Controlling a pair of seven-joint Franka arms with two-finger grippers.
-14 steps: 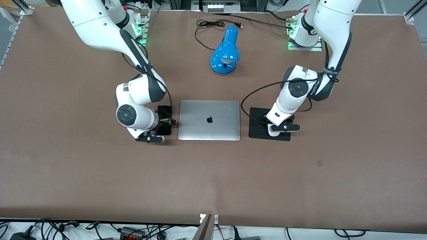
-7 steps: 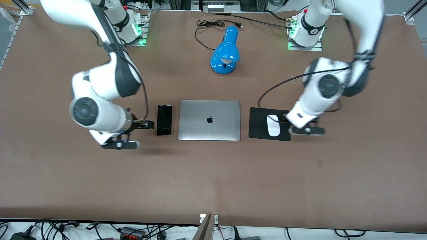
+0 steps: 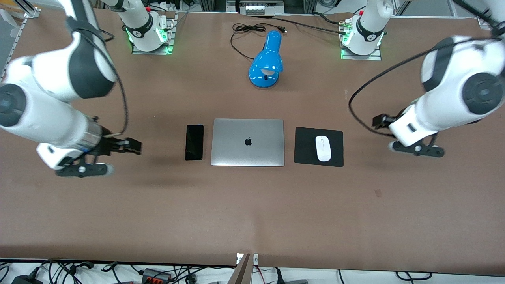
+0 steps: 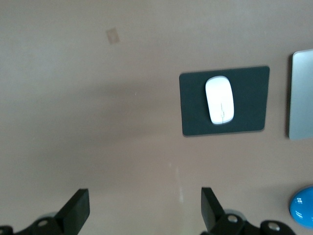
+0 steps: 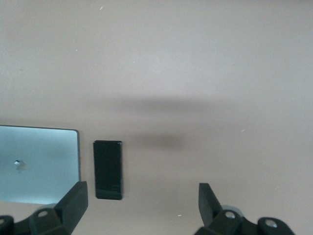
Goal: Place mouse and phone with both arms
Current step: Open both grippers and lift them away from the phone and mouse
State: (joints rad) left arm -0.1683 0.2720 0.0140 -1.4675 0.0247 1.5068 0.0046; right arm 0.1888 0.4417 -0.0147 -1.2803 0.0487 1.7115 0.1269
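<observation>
The left gripper [image 4: 142, 210] hangs released, jaws spread wide and empty, over bare table toward the left arm's end, well apart from the mouse [image 3: 323, 148]. The mouse lies flat on a black mat [image 3: 305, 146], its long axis running from the front camera toward the bases. The right gripper [image 5: 142, 205] is likewise spread and empty over bare table. The phone [image 3: 194, 142] lies flat just beside the closed laptop [image 3: 247, 142], its long axis parallel to the mouse's.
</observation>
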